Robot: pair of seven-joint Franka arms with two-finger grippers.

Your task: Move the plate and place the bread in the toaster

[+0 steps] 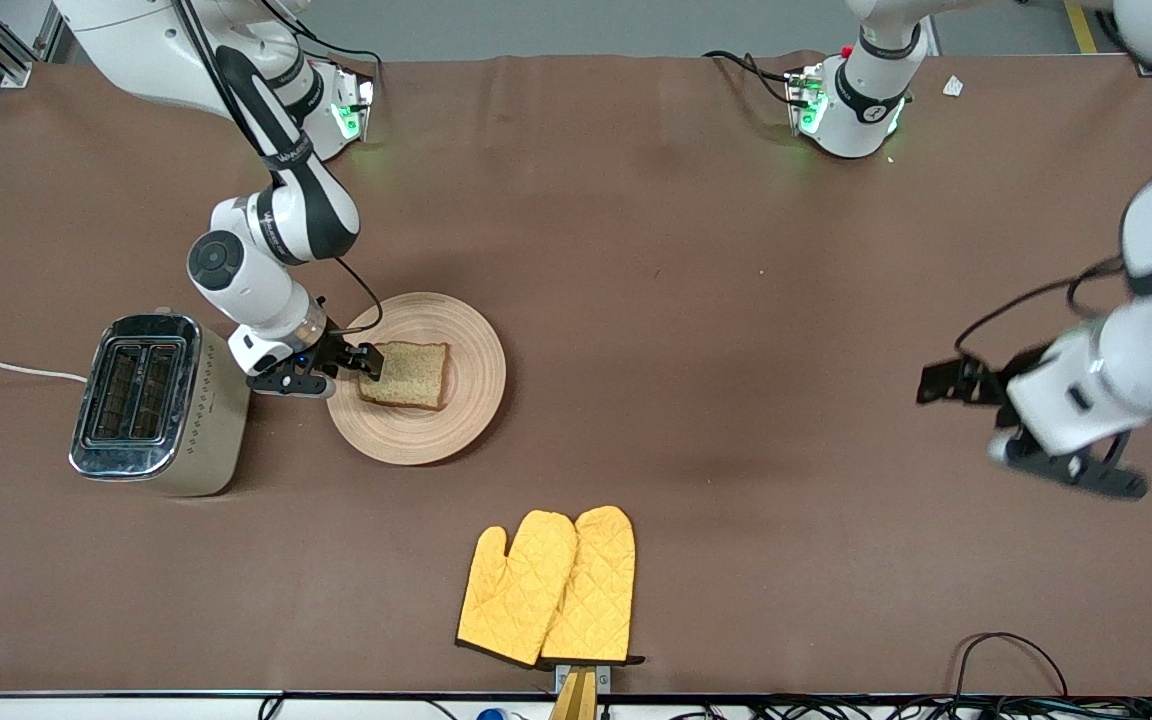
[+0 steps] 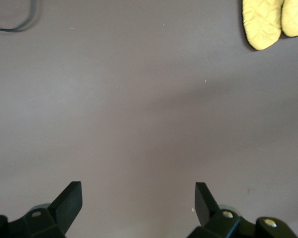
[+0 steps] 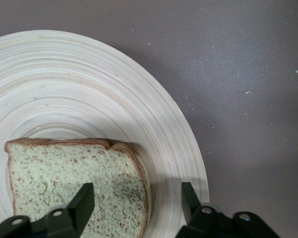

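Currently right gripper (image 1: 368, 362), jaws apart, straddles bread (image 1: 406, 374) edge on plate (image 1: 456, 340), left-center of frame. Risk: slice slips, missing toaster (image 1: 151, 405). Left gripper (image 1: 946, 382) waits open.

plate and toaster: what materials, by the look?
Plate: likely light wood, matte, with concentric ring grooves and a pale grain. Toaster: shiny chrome-looking top that mirrors light, cream sides, probably painted metal or plastic; cannot tell which.
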